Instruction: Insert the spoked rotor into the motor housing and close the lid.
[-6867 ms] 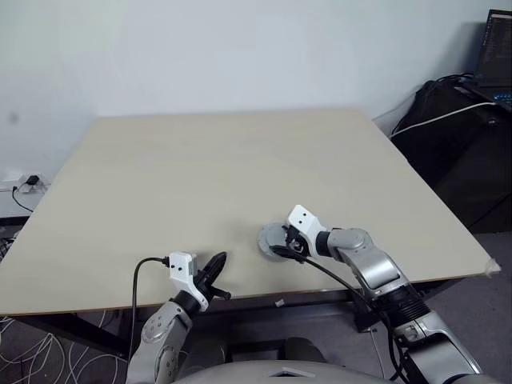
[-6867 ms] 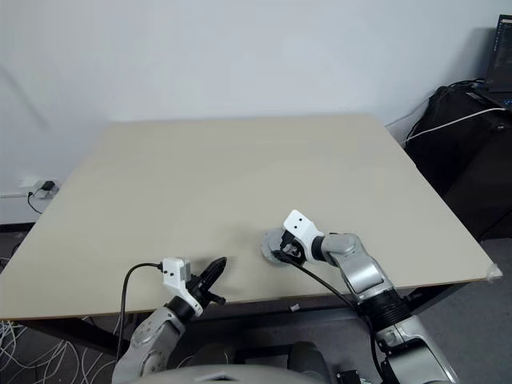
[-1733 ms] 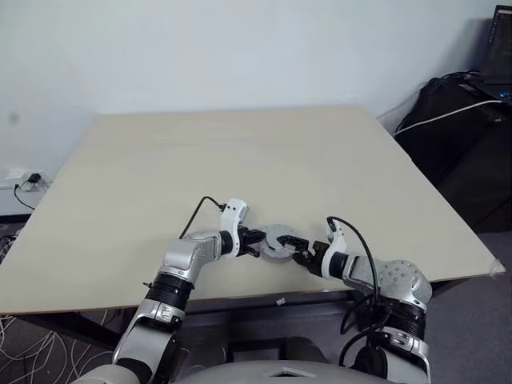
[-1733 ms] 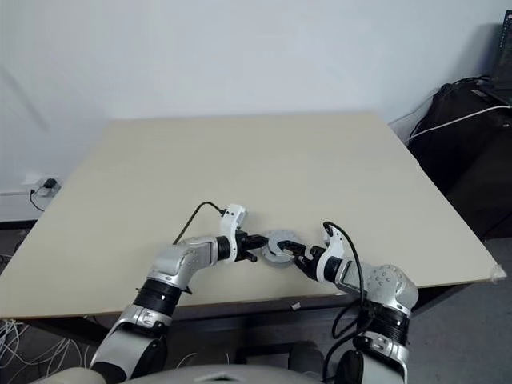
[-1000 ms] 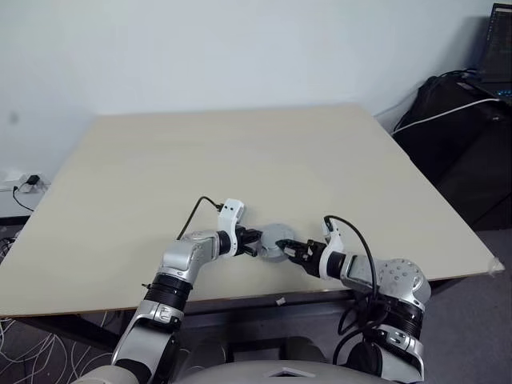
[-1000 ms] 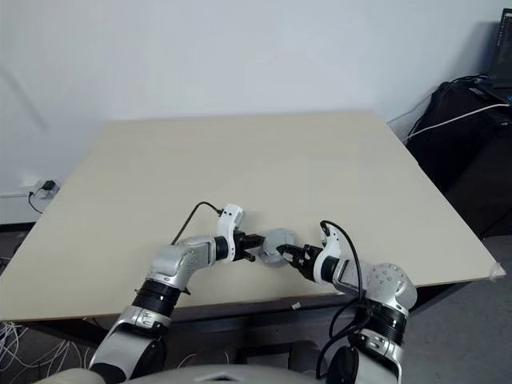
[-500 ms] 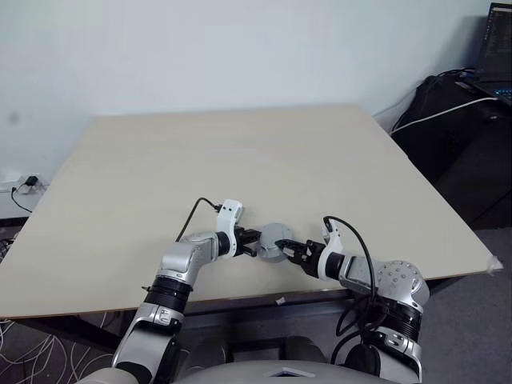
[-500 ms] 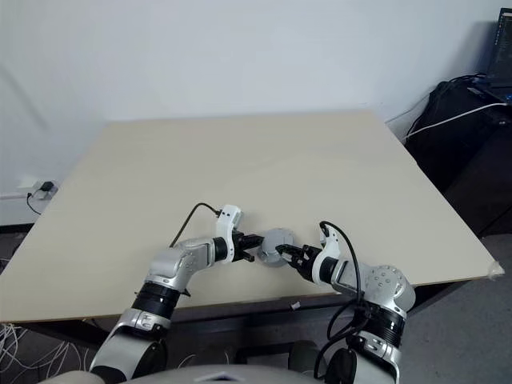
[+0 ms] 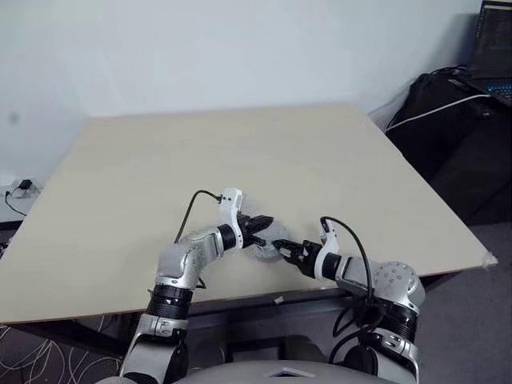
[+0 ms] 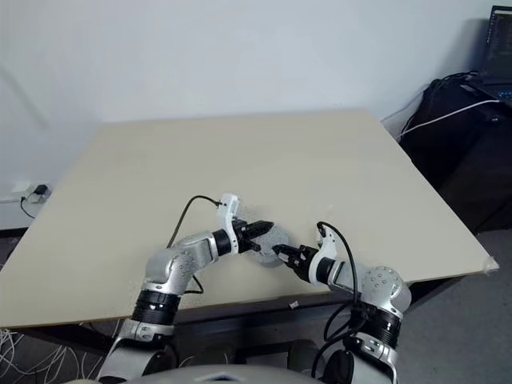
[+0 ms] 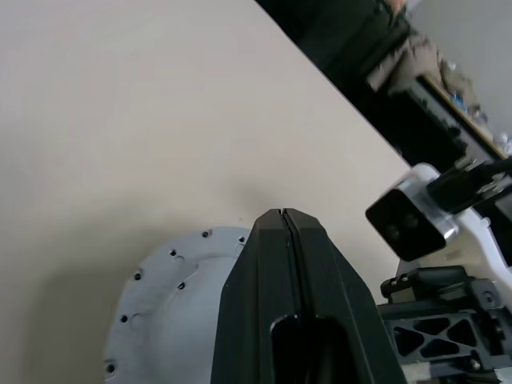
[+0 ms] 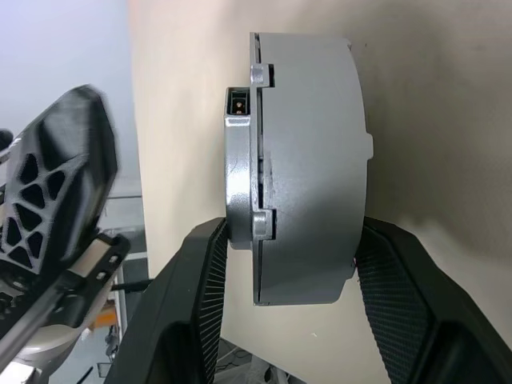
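Left eye view: two grippers meet over a round grey motor housing [image 9: 268, 240] near the counter's [image 9: 240, 152] front edge; the left gripper [image 9: 262, 225] hangs just above its top, the right gripper [image 9: 282, 249] pinches its near side.
Right eye view: same pairing at the pale counter's front; dark bags [image 10: 456, 136] with a white cable stand on the floor off the far right corner, and a screen with lit text too small to read sits above them.
Left wrist view: left gripper's black fingers [image 11: 292, 296] pressed together, tips touching, empty, over the lid [image 11: 172, 304], a pale grey disc with small dark holes round its rim; the right arm's white camera block sits just beside.
Right wrist view: right gripper's ribbed fingers [image 12: 384, 296] clamp the housing edge-on, a thick grey drum with the thinner lid seated against it, small tabs at the seam.
Writing: no brand or label readable on the parts.
Obstruction: nothing else on the counter near the assembly.
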`<control>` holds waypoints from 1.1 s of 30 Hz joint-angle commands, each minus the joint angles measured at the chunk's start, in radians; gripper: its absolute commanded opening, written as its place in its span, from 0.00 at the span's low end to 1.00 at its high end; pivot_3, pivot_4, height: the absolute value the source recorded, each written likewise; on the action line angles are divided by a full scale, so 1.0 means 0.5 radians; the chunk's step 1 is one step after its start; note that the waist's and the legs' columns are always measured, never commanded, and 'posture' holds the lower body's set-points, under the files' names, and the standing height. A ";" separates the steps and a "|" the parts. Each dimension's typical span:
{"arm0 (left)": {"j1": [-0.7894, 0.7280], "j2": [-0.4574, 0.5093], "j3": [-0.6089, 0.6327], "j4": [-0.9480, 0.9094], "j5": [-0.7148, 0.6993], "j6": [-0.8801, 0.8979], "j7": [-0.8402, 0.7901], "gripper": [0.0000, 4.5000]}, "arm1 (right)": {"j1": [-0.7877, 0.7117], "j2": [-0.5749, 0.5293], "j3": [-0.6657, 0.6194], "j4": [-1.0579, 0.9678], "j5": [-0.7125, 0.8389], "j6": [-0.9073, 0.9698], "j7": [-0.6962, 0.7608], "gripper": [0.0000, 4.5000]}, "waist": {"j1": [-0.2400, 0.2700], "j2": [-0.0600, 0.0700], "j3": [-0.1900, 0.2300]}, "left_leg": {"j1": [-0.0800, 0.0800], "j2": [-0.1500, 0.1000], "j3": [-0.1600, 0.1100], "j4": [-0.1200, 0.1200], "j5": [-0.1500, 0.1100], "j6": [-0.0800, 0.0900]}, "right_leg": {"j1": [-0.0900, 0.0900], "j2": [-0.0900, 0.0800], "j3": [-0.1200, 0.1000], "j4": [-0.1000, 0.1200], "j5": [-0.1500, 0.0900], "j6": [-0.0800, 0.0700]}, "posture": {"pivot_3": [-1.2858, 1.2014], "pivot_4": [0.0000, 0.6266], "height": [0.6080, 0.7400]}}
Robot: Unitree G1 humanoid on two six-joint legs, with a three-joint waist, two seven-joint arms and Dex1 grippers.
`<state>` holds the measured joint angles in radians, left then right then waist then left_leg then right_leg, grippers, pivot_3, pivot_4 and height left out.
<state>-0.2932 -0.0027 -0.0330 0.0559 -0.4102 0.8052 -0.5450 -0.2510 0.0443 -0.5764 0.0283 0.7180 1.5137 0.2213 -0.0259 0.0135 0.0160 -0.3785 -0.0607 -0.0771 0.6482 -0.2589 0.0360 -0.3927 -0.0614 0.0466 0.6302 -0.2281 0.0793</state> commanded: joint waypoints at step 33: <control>1.347 -0.317 0.547 -0.670 -1.898 -0.050 0.371 0.57 | -0.204 0.355 0.212 -0.021 0.434 -0.165 0.021 0.47 | -0.009 0.007 0.021 | -0.004 0.001 0.000 -0.002 -0.003 -0.002 | -0.007 -0.003 -0.002 -0.005 -0.010 -0.016 | 0.52 0.00 1.00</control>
<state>0.3913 -0.0805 0.2564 -0.2613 -1.3199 0.7993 -0.3613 -0.3172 0.1577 -0.4835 0.0349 0.8733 1.4435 0.2142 -0.0305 0.0170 0.0265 -0.3806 -0.0603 -0.0769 0.6471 -0.2603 0.0352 -0.3961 -0.0630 0.0456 0.6276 -0.2333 0.0715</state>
